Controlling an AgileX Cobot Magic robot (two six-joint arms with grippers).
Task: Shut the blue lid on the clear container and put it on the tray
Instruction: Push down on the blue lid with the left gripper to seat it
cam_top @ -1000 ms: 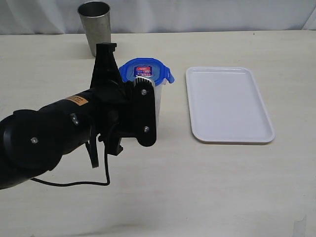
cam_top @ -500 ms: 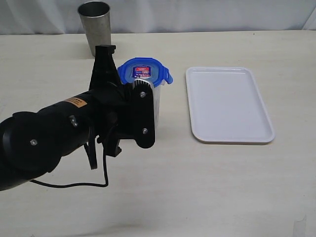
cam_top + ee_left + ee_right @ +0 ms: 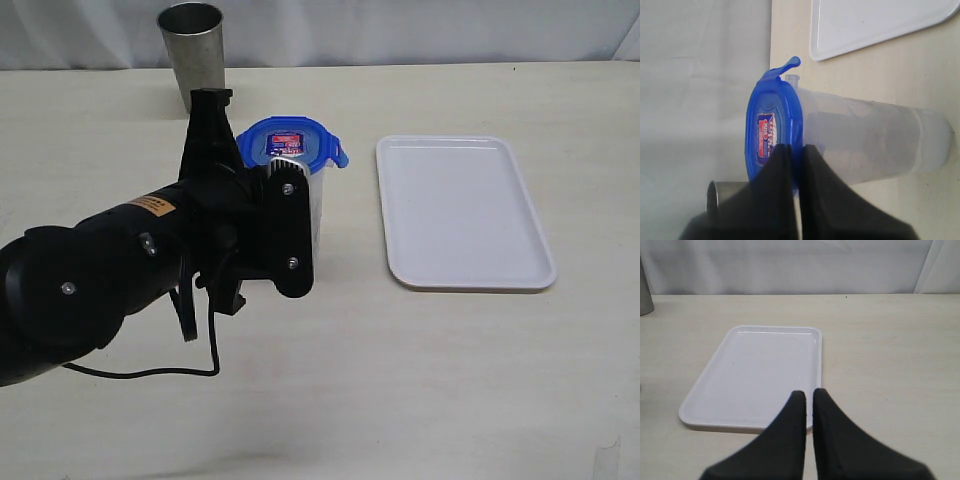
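Observation:
The blue lid [image 3: 290, 142] with its red-and-white sticker sits on top of the clear container [image 3: 319, 203], which stands upright on the table left of the white tray [image 3: 465, 212]. My left gripper [image 3: 795, 150] is shut, pressing against the blue lid [image 3: 771, 131] at its rim on the near side, where it meets the clear container [image 3: 867, 142]. One snap tab sticks out on the side towards the tray [image 3: 865, 22]. My right gripper [image 3: 809, 394] is shut on nothing, hovering well short of the tray [image 3: 755, 367]; the exterior view does not show it.
A grey steel cup [image 3: 193, 52] stands upright at the back left, behind the container. The black left arm [image 3: 110, 280] covers the table's left front and hides the container's left side. A dark cable [image 3: 150, 372] lies under the arm.
The left arm, with the lid and container top, has edged slightly to the left. The tray and steel cup have not moved.

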